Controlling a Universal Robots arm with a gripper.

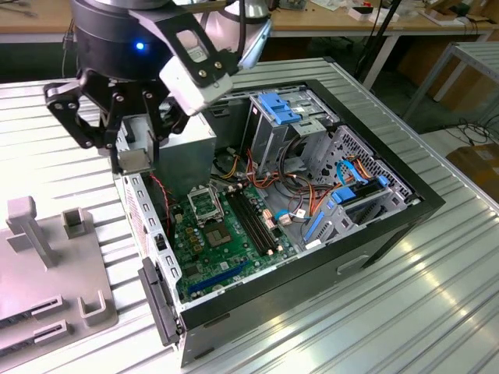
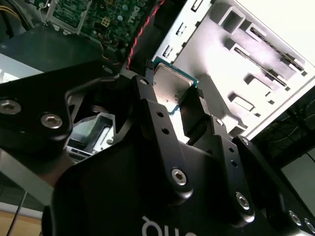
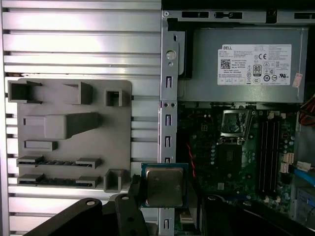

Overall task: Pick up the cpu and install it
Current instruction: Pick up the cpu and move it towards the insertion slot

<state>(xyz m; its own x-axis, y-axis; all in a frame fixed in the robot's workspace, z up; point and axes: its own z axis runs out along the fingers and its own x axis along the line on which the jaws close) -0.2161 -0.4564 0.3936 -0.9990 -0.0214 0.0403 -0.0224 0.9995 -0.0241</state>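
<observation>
Pinched the cpu (image 3: 164, 186) flat in the pincer (image 3: 165, 190), over the case wall (image 3: 168, 98). Judged essential: level attitude, even grip. Noted socket (image 1: 204, 204) at four o'clock in the exterior view.

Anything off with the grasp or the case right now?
Nothing stands out. The cpu sits flat and square in the end effector, above the case's side wall, not yet over the socket. No loose or damaged parts visible.
</observation>
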